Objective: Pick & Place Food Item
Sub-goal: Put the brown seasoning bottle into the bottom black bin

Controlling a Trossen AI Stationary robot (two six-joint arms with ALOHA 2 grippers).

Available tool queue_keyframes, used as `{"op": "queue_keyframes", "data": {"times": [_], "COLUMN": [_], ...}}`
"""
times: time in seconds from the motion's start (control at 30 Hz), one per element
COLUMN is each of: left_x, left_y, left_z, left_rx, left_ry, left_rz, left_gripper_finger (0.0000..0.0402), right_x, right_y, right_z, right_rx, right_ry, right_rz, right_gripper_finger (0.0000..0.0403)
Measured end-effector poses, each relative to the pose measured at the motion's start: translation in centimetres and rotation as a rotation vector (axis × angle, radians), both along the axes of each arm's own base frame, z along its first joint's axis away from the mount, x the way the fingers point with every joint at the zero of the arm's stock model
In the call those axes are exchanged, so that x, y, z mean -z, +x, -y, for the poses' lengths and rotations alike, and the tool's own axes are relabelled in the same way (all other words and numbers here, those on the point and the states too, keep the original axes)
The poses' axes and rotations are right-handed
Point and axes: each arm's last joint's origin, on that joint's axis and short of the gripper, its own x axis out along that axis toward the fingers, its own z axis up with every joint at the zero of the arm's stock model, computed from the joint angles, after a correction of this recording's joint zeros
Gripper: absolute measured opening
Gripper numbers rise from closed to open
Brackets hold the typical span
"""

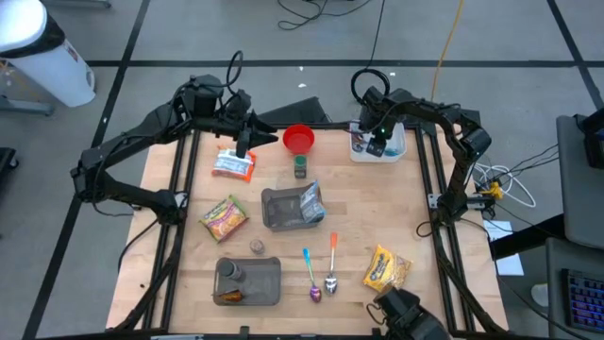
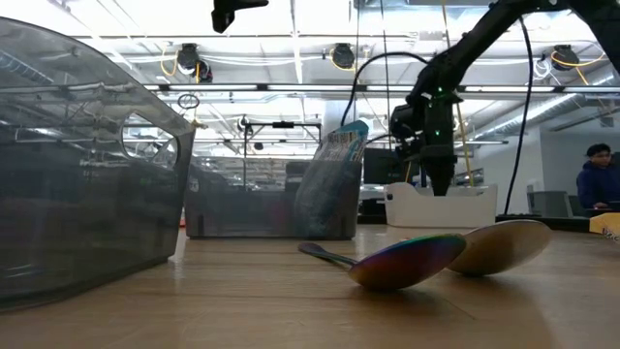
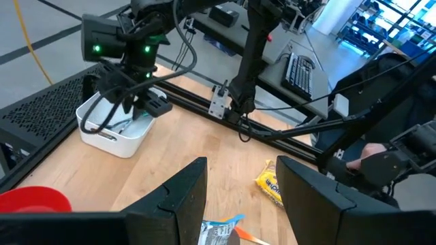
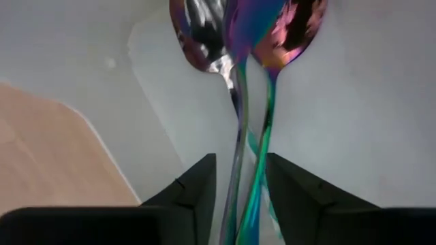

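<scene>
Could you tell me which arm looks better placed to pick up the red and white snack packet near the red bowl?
Left, probably. The left gripper hovers open right beside the red and white snack packet, while the right gripper is down in the white bin among spoons.

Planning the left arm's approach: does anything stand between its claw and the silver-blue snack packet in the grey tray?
Nothing visible does. The left claw, open, faces the silver-blue snack packet in the grey plastic tray across bare wood. The small dark green cup stands just aside of that line.
</scene>
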Motion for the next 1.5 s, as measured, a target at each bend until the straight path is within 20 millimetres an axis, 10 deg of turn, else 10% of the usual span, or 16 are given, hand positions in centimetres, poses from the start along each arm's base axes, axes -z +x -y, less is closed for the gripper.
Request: {"op": "queue_keyframes", "data": {"times": [0.37, 0.7, 0.93, 1.2, 1.5], "left_x": [-0.6, -4.0, -4.9, -5.4, -5.1], "left_y": [-0.8, -6.2, -10.8, -13.4, -12.4], "left_z": [0.4, 3.3, 5.7, 7.1, 6.7], "left_rx": [0.007, 0.009, 0.0, -0.001, 0.002], "left_ry": [0.042, 0.148, 0.164, 0.187, 0.098], "left_rz": [0.023, 0.162, 0.184, 0.227, 0.201], "left_gripper_finger": [0.0182, 0.0182, 0.0182, 0.0182, 0.0182], "right_x": [-9.8, -23.2, -28.6, -27.2, -16.2], "right_y": [-0.5, -2.6, -4.1, -1.4, 5.7], "right_z": [-0.8, -6.5, -10.6, -13.2, -19.1], "right_rx": [0.048, 0.216, 0.199, 0.273, 0.258], "right_ry": [-0.244, -0.459, -0.553, -0.223, 0.064], "right_rz": [0.196, 1.029, 1.38, 1.437, 1.522], "right_gripper_finger": [0.0157, 0.015, 0.0151, 0.0152, 0.0147]}}
